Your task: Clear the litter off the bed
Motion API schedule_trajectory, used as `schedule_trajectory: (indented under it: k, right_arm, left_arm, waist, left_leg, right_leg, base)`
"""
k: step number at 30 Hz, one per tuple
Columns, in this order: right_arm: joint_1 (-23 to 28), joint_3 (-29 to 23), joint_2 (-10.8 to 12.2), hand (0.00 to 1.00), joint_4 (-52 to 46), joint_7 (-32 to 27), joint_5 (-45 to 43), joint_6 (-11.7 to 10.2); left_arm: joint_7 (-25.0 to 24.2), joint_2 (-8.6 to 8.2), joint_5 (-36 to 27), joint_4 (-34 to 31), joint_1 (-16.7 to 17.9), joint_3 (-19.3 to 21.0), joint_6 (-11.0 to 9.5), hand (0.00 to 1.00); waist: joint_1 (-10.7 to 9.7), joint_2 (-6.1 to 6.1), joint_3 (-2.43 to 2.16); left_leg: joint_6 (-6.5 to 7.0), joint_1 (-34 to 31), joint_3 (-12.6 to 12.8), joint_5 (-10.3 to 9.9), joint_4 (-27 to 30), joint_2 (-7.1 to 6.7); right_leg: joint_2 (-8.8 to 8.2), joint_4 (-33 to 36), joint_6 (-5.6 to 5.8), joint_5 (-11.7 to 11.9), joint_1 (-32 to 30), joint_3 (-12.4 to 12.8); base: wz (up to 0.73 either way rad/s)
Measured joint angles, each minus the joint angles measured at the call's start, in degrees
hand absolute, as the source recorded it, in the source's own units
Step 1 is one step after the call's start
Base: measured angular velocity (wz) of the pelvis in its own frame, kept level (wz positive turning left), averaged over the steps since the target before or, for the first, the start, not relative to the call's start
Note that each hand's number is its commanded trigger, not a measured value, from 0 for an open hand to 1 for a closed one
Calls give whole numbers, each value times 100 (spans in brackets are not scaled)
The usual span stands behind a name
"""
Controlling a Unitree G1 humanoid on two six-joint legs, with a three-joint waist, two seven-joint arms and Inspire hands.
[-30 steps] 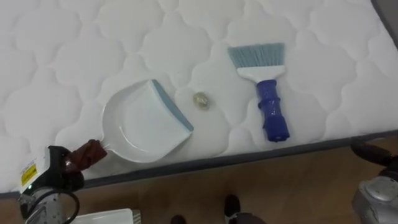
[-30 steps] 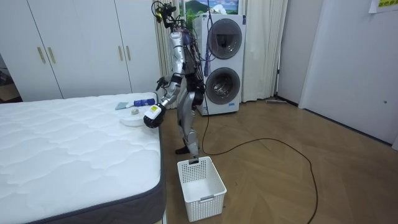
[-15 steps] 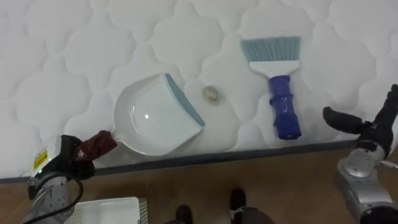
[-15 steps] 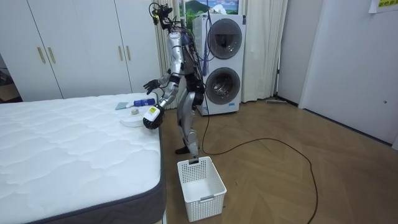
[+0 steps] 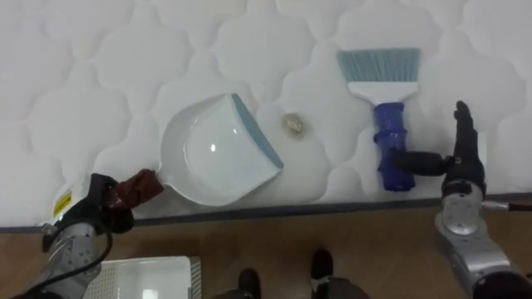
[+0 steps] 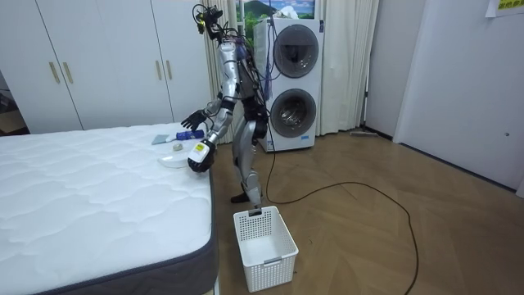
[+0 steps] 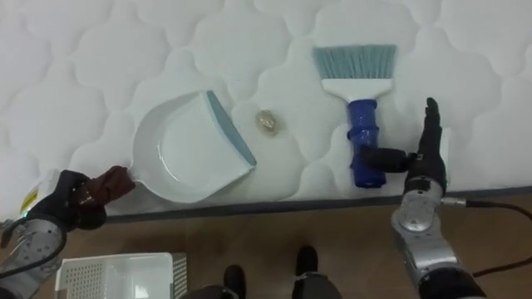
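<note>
Your right hand [image 5: 461, 166] is open at the bed's [image 5: 100, 66] near edge: fingers straight, thumb spread sideways toward the brush [image 5: 387, 124]. The brush lies just left of that hand, bristles away from you, blue handle toward you. The thumb tip reaches the handle's lower end, but you cannot tell whether it touches.

Your left hand [image 5: 98, 206] is curled round the brown handle of the dustpan [image 5: 212, 154], which lies flat on the bed with its mouth toward the brush. A small crumpled scrap [image 5: 293, 124] lies between the dustpan's lip and the brush, touching neither. Nothing lies between your right hand and the brush.

A white basket [image 6: 264, 238] stands on the floor by your feet, and stacked washers [image 6: 293, 82] stand behind you.
</note>
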Motion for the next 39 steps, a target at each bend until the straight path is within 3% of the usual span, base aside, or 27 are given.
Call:
schedule_trajectory:
  k: [4,6,9,13,28,34,39]
  right_arm:
    - [-177,8,-1,0,188,107,37,7]
    - [-335,9,23,0,202,138,275,72]
    - [-493,9,31,0,202,216,338,80]
    - [-560,8,32,0,202,242,350,80]
    - [-783,17,8,0,923,691,848,125]
    - [-1042,66,-4,0,1512,741,401,135]
    - [-1135,239,-31,0,1726,711,51,285]
  left_arm:
    - [-17,0,-4,0,-49,-1,6,100]
    - [-16,-8,-4,-14,-81,-1,10,100]
    - [-6,-8,-2,-43,-126,0,10,100]
    - [9,-16,-1,-86,-133,0,19,100]
    - [7,-18,58,-133,-134,-7,98,100]
    - [5,-70,104,-163,-179,-119,178,100]
    - [-46,-177,101,-141,-202,-235,353,100]
  waist:
    - [8,-25,29]
    - [25,-17,75]
    - [38,-19,86]
    - [39,-15,89]
    - [119,38,85]
    - [164,101,79]
    - [213,102,80]
  left_leg:
    - [5,-26,8,3,8,2]
    - [5,-85,0,2,116,-3]
    - [4,-197,-7,2,177,-5]
    - [4,-229,-12,2,199,-23]
    - [0,-233,-23,0,207,-3]
    - [-1,-188,-32,0,152,1]
    - [-2,-154,-54,1,154,-1]
  right_leg:
    - [-16,106,3,-44,-70,-1]
    - [-13,158,-5,-56,-103,10]
    - [-22,247,-19,-73,-223,2]
    - [-82,330,-35,-106,-272,-9]
    - [-31,341,-50,-96,-264,-51]
    - [-90,376,-57,-93,-228,-146]
    - [-98,378,-70,-85,-167,-189]
  base:
    - [4]
    - [0]
    - [5]
    - [4]
    - [0]
    - [7]
    - [1]
